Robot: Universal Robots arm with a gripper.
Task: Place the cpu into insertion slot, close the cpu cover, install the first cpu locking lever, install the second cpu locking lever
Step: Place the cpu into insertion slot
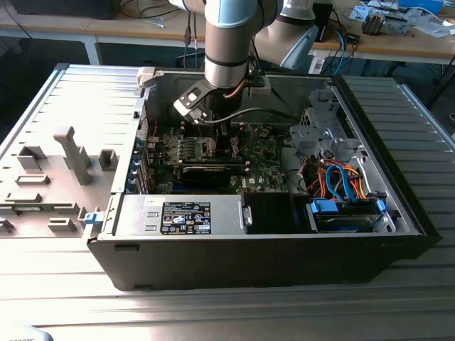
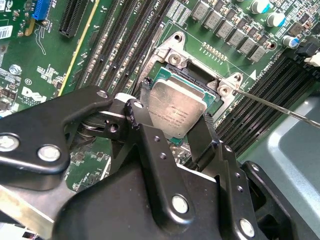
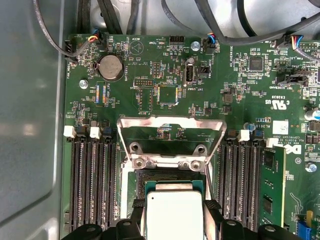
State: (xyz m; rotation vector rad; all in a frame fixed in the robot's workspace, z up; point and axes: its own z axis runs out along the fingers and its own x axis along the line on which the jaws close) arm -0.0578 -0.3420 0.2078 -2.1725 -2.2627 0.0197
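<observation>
My gripper (image 2: 175, 111) is shut on the cpu (image 2: 178, 106), a silvery square chip held by two opposite edges between the black fingers (image 2: 141, 94). The chip hangs level directly over the insertion slot (image 3: 161, 176), whose dark contact field and silver rim show just beyond it; I cannot tell whether it touches. The cpu cover (image 3: 170, 122) stands swung open behind the slot, its window showing the board. One thin locking lever (image 2: 280, 107) juts out sideways, unlatched. In the exterior view the gripper (image 1: 213, 133) reaches down into the open case onto the green motherboard (image 1: 263, 153).
Black memory slots (image 3: 85, 185) flank the socket on both sides, and a memory stick (image 3: 272, 187) stands nearby. Cables (image 3: 220, 30) hang over the board's far edge. The case holds a power supply (image 1: 181, 217) and a drive bay with blue and orange cables (image 1: 345, 185).
</observation>
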